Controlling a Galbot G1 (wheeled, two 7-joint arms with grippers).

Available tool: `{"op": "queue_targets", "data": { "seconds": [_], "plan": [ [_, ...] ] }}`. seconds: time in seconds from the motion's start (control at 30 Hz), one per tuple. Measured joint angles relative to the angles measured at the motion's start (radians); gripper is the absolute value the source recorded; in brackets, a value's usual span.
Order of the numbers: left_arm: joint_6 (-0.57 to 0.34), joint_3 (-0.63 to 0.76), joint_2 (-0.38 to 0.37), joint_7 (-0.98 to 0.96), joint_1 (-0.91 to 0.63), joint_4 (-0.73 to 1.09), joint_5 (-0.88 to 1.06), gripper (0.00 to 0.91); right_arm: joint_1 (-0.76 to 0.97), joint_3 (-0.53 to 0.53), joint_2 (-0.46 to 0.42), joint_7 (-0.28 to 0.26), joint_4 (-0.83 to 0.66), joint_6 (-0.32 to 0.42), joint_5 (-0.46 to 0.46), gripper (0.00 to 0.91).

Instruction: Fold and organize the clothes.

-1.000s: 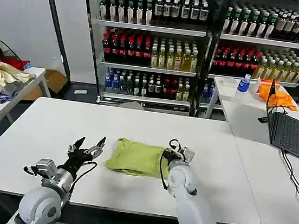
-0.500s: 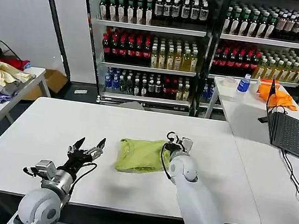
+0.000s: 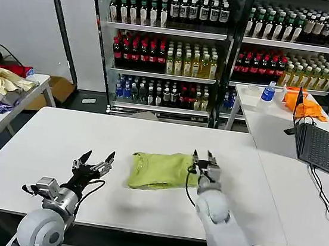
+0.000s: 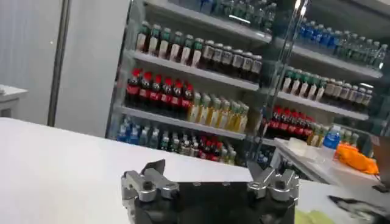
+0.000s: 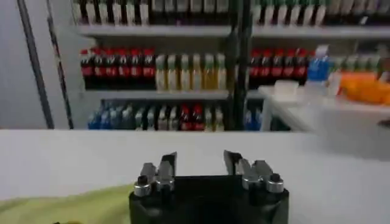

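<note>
Shirt (image 3: 160,170): lime T-shirt lay folded into a rough rectangle on the white worktop (image 3: 60,140), about mid-depth and a bit right of centre, wrinkled, with one rounded edge facing the left arm. A strip of its fabric (image 5: 67,210) showed at the edge of the right wrist view, beside the gripper body, and a small patch (image 4: 314,217) showed low in the left wrist view.

Right gripper (image 3: 207,159) sat at the shirt's right edge, just beside the cloth, fingers pointing away toward the shelves (image 3: 167,51). Jaws were spread a moderate gap, and the right wrist view (image 5: 200,161) showed nothing between them, only bare worktop beyond. Could not tell whether the fingertips touched the fabric.

Left gripper (image 3: 95,161) hovered over the near-left part of the worktop, near the shirt's left edge but apart from it. Jaws were spread wide and held nothing; the left wrist view (image 4: 209,176) showed both finger mounts far apart with open worktop past them.

Laptop (image 3: 321,145) sat open on the adjoining worktop to the right, well apart from the shirt.
</note>
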Motion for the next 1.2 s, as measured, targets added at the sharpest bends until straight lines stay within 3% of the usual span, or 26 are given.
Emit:
{"op": "queue_targets", "data": {
  "seconds": [0.23,0.43,0.77,1.2],
  "plan": [
    [-0.014,0.002,-0.009,0.001,0.027,-0.021,0.031,0.907,-0.232,0.107,-0.031,-0.034,0.222,0.136,-0.136,0.907],
    [-0.018,-0.008,-0.007,0.0,0.051,-0.042,0.048,0.907,-0.425,0.195,-0.029,-0.059,0.382,0.204,-0.199,0.907],
    [-0.022,-0.026,0.002,0.002,0.096,-0.083,0.068,0.907,-0.637,0.285,-0.011,-0.081,0.554,0.254,-0.261,0.907],
    [-0.029,-0.038,0.0,0.008,0.146,-0.13,0.101,0.907,-0.762,0.35,-0.002,-0.077,0.671,0.273,-0.289,0.907]
  ]
}}
